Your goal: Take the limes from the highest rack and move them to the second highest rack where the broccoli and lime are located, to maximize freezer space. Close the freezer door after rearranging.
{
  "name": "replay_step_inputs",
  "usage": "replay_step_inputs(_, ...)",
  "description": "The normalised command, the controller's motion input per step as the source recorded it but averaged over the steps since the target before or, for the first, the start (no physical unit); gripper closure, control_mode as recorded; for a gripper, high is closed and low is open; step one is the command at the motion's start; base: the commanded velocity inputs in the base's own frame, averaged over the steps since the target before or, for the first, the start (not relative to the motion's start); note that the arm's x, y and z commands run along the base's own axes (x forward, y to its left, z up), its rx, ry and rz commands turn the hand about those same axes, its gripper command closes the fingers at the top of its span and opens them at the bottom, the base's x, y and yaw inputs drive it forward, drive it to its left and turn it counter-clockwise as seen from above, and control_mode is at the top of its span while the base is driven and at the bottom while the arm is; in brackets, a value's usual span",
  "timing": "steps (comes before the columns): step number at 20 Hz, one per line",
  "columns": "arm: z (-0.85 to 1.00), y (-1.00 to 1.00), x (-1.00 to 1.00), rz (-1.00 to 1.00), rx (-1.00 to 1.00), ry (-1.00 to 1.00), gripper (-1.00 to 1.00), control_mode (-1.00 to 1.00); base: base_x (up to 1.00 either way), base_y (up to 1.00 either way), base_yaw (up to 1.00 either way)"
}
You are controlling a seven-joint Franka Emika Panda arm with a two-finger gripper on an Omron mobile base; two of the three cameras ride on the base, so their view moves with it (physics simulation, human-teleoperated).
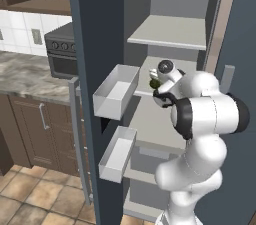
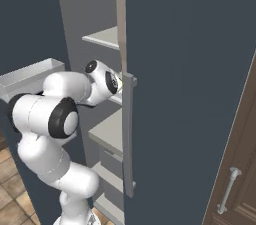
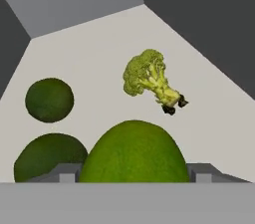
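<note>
Now the gripper (image 3: pixel 133 175) pinches a big lime (image 3: pixel 133 151) over the shelf (image 3: pixel 99 54), it seems. Two more limes (image 3: pixel 49 99) and the broccoli (image 3: pixel 148 76) lie there.

Held lime (image 3: pixel 133 153) and fingers (image 3: pixel 67 173) cut off at bottom edge.

On the pale flat freezer rack (image 3: pixel 99 49), a leafy broccoli floret w/ stalk (image 3: pixel 149 78) lies right of a small round lime (image 3: pixel 49 99), a 2nd round lime (image 3: pixel 47 156) nearer, a big lime (image 3: pixel 133 152) btwn the finger tips (image 3: pixel 67 172).
</note>
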Motion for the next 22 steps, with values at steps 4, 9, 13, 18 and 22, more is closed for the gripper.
replay_step_inputs(4,-0.41,-0.08,0.46,0.05,0.02,0.0,1.0,-1.0,0.0,0.0,0.0)
replay_step_inputs(9,-0.37,-0.13,0.43,0.03,0.05,0.0,1.0,-1.0,0.0,0.0,0.0)
replay_step_inputs(13,-0.37,-0.08,0.42,0.0,0.01,0.0,1.0,-1.0,0.0,0.0,0.0)
replay_step_inputs(18,-0.45,-0.02,0.16,0.0,0.0,0.0,-1.0,-1.0,0.0,0.0,0.0)
replay_step_inputs(22,-0.08,0.0,-0.13,0.03,0.0,-0.06,-1.0,-1.0,0.0,0.0,0.0)
